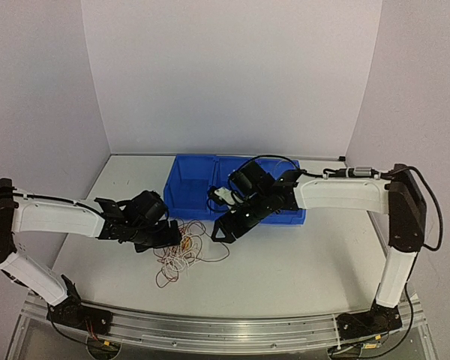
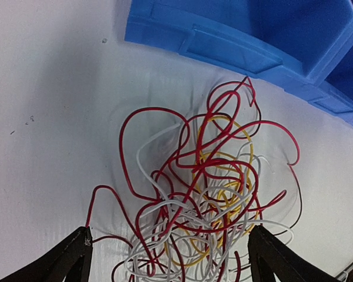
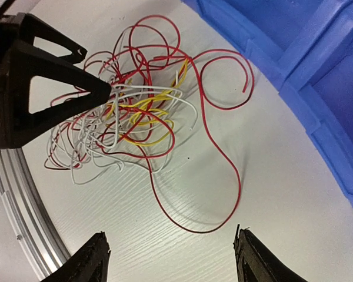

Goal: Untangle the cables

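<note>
The cables [image 1: 181, 255] are a loose tangle of thin red, white and yellow wires on the white table, just in front of the blue bin. My left gripper [image 1: 172, 238] is open at the tangle's left edge. In the left wrist view the cables [image 2: 206, 200] lie between its spread fingertips [image 2: 82, 238]. My right gripper [image 1: 223, 229] is open and empty, hovering to the right of the tangle. In the right wrist view the cables [image 3: 129, 117] lie ahead, and one long red loop [image 3: 223, 176] reaches toward my right gripper [image 3: 172, 235]. The left gripper [image 3: 47, 88] touches the tangle there.
A long blue bin divided into compartments stands behind the tangle, also seen in the left wrist view [image 2: 235, 41] and right wrist view [image 3: 317, 88]. A metal rail [image 1: 210, 330] runs along the table's near edge. Grey walls enclose the back and sides.
</note>
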Robot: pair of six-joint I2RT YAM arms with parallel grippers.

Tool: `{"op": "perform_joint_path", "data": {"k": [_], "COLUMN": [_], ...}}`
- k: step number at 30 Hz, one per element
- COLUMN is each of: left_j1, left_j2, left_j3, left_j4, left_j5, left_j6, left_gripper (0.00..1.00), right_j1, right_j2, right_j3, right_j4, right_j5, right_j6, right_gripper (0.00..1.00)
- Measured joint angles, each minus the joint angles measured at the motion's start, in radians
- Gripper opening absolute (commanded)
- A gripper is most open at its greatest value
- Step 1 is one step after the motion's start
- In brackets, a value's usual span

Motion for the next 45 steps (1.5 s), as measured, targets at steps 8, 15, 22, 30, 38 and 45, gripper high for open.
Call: {"op": "perform_joint_path", "data": {"k": [8, 15, 22, 30, 38, 45], "left_j1": [0.012, 0.014, 0.016, 0.016, 0.016, 0.011], "left_j2": [0.092, 0.122, 0.122, 0.074, 0.058, 0.056], "left_j3": [0.000, 0.000, 0.000, -0.002, -0.002, 0.009], "left_j4": [0.085, 0.101, 0.117, 0.152, 0.162, 0.129], "left_j5": [0.066, 0.104, 0.192, 0.318, 0.345, 0.243], "left_j6": [0.051, 0.102, 0.228, 0.372, 0.422, 0.342], "left_gripper": [0.42, 0.02, 0.00, 0.00, 0.00, 0.07], "right_j1": [0.025, 0.025, 0.024, 0.024, 0.024, 0.038], "right_j2": [0.127, 0.203, 0.239, 0.239, 0.235, 0.121], "right_j3": [0.063, 0.143, 0.178, 0.171, 0.133, 0.029], "right_j4": [0.016, 0.029, 0.033, 0.035, 0.034, 0.068], "right_j5": [0.067, 0.116, 0.140, 0.143, 0.191, 0.431], "right_j6": [-0.103, -0.206, -0.273, -0.310, -0.298, -0.170], "right_gripper": [0.61, 0.58, 0.58, 0.47, 0.00, 0.00]}}
